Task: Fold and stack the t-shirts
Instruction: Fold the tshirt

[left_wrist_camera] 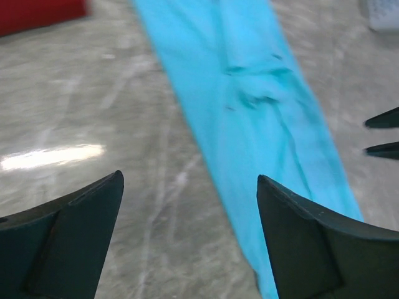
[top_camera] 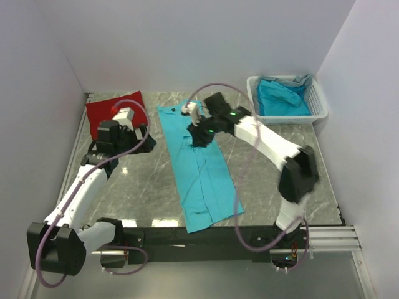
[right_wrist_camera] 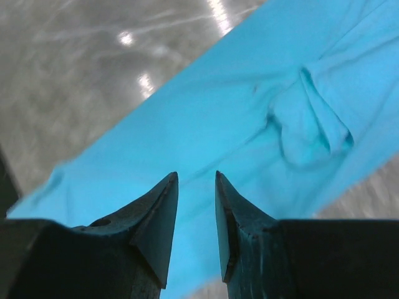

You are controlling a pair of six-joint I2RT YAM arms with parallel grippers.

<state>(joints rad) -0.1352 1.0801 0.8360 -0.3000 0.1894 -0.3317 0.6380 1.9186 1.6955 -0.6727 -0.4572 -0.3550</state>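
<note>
A turquoise t-shirt lies flat on the table before me. It is folded lengthwise into a long narrow strip that runs from the far middle to the near edge, with small wrinkles in its far half. A folded red t-shirt sits in the far left corner. I see more turquoise shirts crumpled in the basket at far right.
</note>
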